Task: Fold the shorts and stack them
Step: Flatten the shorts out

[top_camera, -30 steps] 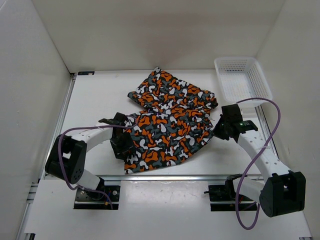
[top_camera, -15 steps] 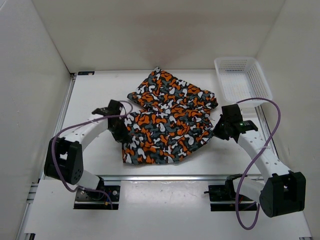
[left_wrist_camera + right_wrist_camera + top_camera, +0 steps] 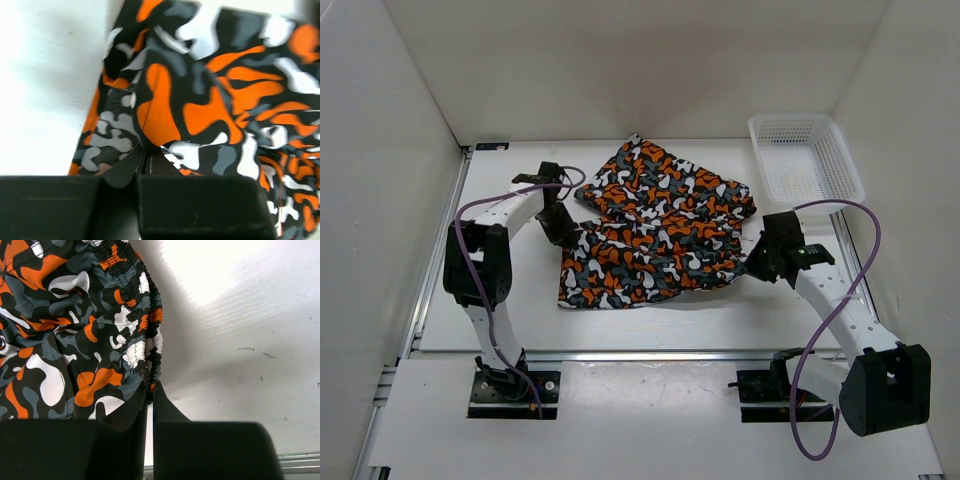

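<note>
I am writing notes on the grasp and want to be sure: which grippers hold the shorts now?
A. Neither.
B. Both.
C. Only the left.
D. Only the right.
B: the left gripper is shut on the left edge of the shorts, and the right gripper is shut on their gathered right edge.

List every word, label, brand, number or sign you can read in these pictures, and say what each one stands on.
There is no readable text in any view.
The shorts carry only orange, black, grey and white blotches, no letters or logo.
The basket and the table show no label or marking that can be read.
</note>
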`<control>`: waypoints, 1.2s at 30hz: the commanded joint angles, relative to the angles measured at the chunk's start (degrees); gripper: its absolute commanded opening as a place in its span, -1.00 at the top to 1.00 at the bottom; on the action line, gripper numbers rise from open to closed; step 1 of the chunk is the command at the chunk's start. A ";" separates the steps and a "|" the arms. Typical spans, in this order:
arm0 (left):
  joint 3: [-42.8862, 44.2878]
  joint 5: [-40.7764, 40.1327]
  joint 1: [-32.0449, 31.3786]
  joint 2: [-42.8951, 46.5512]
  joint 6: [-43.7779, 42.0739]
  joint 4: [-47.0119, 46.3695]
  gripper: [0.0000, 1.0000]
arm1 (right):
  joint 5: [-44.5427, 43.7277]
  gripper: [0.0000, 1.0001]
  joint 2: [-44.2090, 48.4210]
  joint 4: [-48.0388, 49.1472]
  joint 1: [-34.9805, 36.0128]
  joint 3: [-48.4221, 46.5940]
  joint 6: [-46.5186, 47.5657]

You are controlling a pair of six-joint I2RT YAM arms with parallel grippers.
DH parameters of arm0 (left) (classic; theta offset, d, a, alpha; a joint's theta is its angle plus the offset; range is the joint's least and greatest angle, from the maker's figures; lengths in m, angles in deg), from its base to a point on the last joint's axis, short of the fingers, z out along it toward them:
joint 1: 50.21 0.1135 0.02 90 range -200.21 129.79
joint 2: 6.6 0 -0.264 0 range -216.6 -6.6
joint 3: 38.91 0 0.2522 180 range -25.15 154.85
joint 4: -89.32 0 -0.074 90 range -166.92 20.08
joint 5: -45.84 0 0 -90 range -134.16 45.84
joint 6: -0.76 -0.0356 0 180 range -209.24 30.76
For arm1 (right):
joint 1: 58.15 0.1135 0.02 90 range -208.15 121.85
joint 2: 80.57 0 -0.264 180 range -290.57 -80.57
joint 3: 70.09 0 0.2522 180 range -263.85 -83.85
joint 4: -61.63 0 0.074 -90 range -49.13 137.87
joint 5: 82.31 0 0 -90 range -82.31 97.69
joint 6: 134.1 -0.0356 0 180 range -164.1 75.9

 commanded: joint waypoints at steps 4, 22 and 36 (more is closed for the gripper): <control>1.20 -1.52 0.52 4.89 -2.94 3.52 0.41 | 0.35 1.00 1.26 2.03 -0.25 0.79 -0.69; -30.15 1.90 -4.05 35.83 7.16 3.36 -0.97 | 1.49 1.00 0.21 2.03 -0.25 0.78 -0.16; -30.00 -1.95 -5.72 26.79 10.94 -4.03 -1.00 | 1.49 1.00 0.73 2.03 -0.25 1.93 0.37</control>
